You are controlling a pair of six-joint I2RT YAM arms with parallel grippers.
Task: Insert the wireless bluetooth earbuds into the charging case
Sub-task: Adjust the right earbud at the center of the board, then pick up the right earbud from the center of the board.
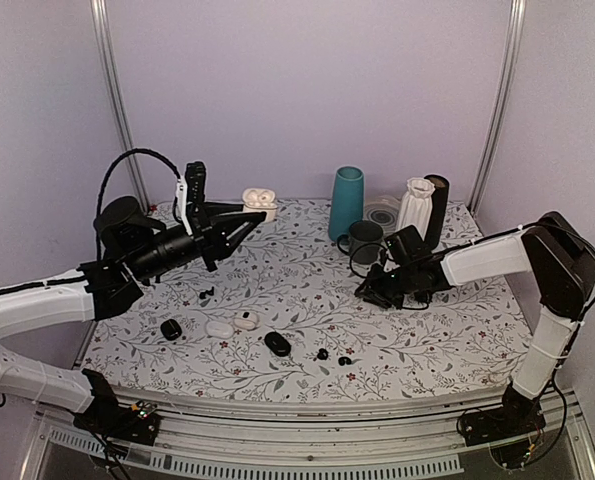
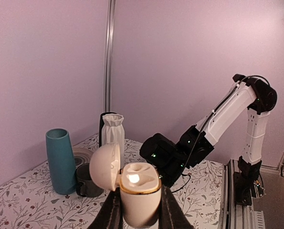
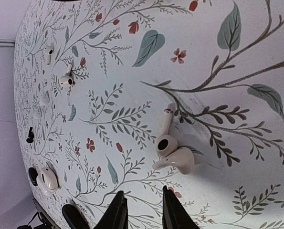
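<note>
While left claw (image 2: 140, 207) pinches white case (image 2: 141, 188), right claw (image 3: 144, 210) stands ajar.

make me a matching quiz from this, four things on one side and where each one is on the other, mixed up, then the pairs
Things
1. white charging case
2. teal vase
3. black oval case
4. white earbud

Places
A. lying just ahead of the right tool
B. held up, lid open, in the left tool
C. standing at the back beside a dark mug
D. lying near the front, between the two arms

Pairs: 1-B, 2-C, 3-D, 4-A
</note>
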